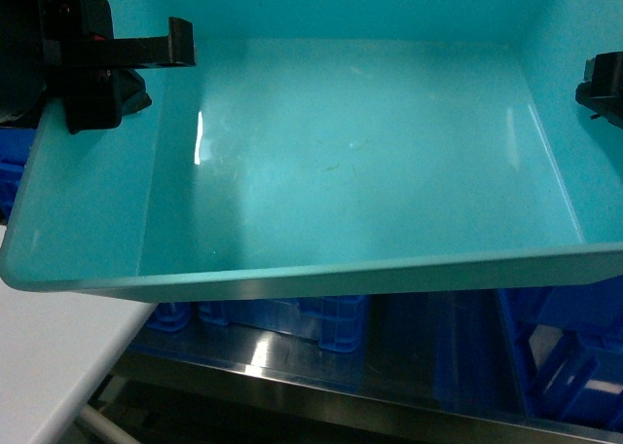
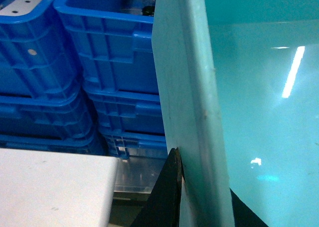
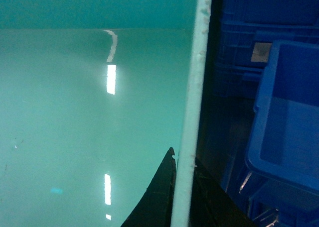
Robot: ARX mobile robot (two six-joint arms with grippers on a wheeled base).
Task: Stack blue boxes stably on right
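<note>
1. The light blue tub [image 1: 370, 171] is up in the air, close to your camera, and its long side runs left to right.
2. Your left fingers [image 2: 175, 187] are clamped on its left wall. Your right fingers [image 3: 175, 187] are clamped on its right wall.
3. Dark blue crates [image 2: 99, 62] sit below and behind, and a white tabletop [image 1: 49, 366] is at the low left.
4. I think the stack spot is to the right, so both arms must swing that way together and keep the tub flat.
</note>
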